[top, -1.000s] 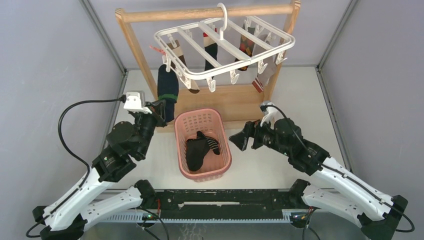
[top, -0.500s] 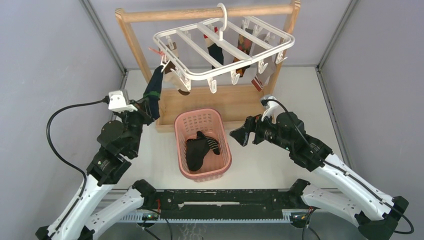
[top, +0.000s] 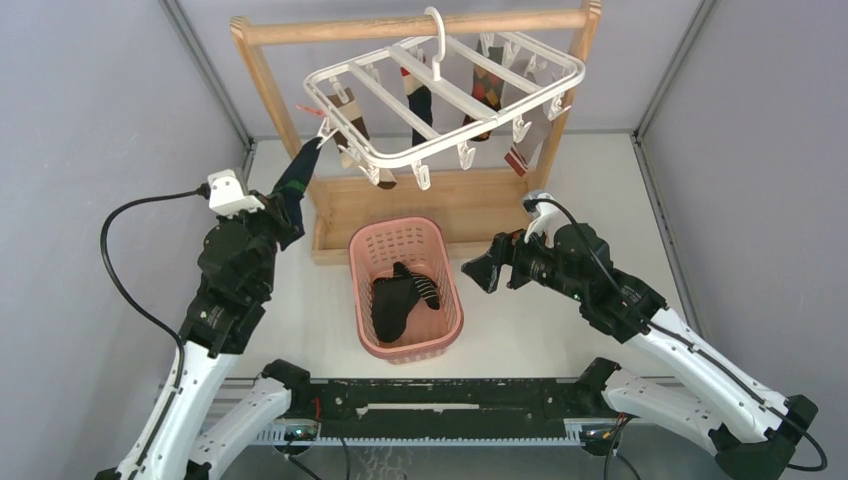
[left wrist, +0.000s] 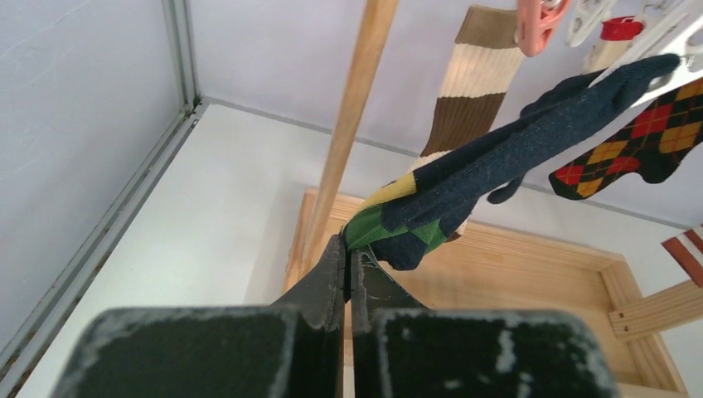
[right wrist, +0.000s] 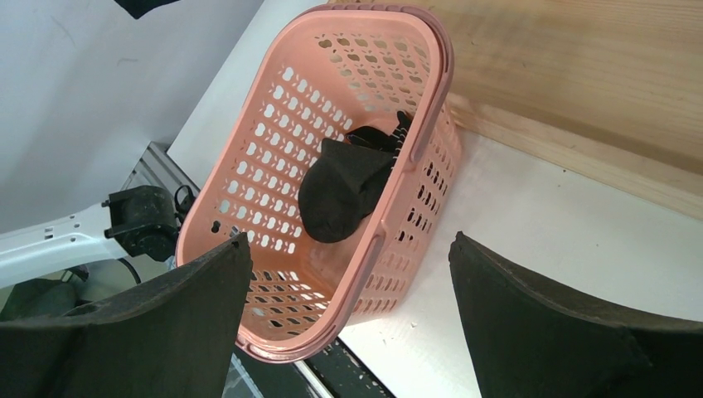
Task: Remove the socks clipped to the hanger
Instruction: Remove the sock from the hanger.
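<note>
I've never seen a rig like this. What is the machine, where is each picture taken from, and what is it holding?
Two robot arms are bolted at the near edge of a table, each ending in a two-finger gripper. The wide picture looks down from above and behind them; the other two come from cameras on the wrists. On the table stand a wooden rack and a pink basket holding dark socks. A white hanger hooked on the rack carries more socks. The left gripper is shut on the green-and-yellow end of a navy sock, stretched taut to a clip at the hanger's corner. The right gripper is open and empty, near the basket.
</note>
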Motion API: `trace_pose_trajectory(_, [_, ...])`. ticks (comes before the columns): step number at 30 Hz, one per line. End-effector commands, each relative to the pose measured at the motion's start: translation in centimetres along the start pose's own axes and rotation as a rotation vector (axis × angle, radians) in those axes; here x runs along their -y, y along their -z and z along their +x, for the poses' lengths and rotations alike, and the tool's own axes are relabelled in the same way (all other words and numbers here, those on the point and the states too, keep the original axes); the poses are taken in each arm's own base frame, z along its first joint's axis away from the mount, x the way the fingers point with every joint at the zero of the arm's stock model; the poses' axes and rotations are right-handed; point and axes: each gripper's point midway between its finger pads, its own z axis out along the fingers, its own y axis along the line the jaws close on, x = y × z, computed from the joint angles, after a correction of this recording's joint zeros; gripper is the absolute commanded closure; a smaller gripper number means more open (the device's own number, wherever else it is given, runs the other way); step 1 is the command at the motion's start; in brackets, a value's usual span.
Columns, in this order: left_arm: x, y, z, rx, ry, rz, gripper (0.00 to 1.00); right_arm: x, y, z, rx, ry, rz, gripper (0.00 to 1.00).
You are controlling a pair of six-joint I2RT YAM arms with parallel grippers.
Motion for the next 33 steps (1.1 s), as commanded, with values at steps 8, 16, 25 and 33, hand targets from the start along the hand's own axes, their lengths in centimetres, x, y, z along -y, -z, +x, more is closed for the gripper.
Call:
trace_pose_trajectory(8, [-1.3,0.0,-3.4,0.056,0.035,-0.044,1.0,-0.1,0.4,-1.0,0.037,0.017,-0.015,0.05])
trace_pose_trajectory(16, [1.1,1.1,-3.2,0.036,0.09,0.105,1.0,0.0,0.4,-1.2,0.043,0.015,-0.016,0.05])
trace_pose_trajectory(25, [2.2,3.6,-3.8,0.049,0.14,0.214,1.0,0.5,0.4,-1.0,0.039,0.009,-0.009,0.05])
trace_pose_trajectory(33, [3.3,5.1,-4.4,0.05,0.173,0.295,1.0,0.6,0.3,-1.1,0.043,0.001,-0.006,0.05])
